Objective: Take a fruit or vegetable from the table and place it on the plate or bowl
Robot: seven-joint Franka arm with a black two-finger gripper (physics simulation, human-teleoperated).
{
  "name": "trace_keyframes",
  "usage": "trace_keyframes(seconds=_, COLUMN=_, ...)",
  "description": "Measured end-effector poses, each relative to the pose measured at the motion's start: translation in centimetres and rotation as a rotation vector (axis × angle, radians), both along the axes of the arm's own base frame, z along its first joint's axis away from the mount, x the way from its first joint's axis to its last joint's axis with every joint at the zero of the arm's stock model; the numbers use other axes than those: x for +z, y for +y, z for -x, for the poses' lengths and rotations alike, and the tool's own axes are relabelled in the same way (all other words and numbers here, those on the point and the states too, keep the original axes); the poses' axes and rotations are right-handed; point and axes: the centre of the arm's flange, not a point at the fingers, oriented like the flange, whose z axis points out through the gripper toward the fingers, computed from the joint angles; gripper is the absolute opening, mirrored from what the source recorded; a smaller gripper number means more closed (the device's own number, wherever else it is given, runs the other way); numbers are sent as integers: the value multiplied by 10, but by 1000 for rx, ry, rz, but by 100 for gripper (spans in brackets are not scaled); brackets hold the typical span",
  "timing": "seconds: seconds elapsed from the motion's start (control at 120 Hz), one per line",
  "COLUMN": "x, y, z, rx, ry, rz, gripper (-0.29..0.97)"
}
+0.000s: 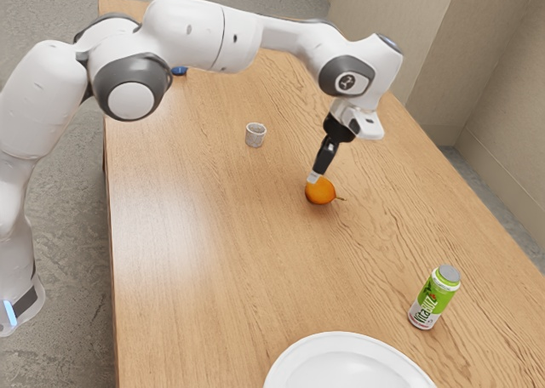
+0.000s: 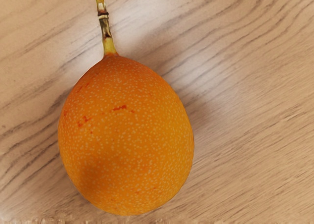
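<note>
Orange fruit (image 2: 126, 135), oval and finely speckled, lies on its side on the wooden table (image 2: 255, 86), with a short stem (image 2: 104, 25) at one end. In the exterior view the black claw (image 1: 317, 177) points down at the top of the fruit, touching it or just above it. Whether the claw is open or closed cannot be told. A small grey cup (image 1: 255, 134) stands near the fruit, toward the exterior view's left. A green bottle (image 1: 434, 298) stands upright, well apart, toward the exterior view's right. A white plate (image 1: 341, 362) sits at the table's near edge, well apart from the fruit.
</note>
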Motion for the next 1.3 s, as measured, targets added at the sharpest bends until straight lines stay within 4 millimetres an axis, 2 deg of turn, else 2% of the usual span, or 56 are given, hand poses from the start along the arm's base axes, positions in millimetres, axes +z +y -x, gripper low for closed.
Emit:
trace_keyframes(seconds=0.192, x=-11, y=5, z=-2, rx=1, ry=14, rz=-2, gripper=68)
trace_keyframes(seconds=0.333, x=-26, y=-5, z=-8, rx=-15, ry=25, rz=5, gripper=68)
trace_keyframes(seconds=0.5, x=-34, y=-7, z=-11, rx=-20, ry=28, rz=8, gripper=68)
trace_keyframes(seconds=0.908, x=-42, y=2, z=-14, rx=-10, ry=19, rz=-1, gripper=68)
trace_keyframes(seconds=1.3, x=-55, y=1, z=-18, rx=-11, ry=17, rz=4, gripper=68)
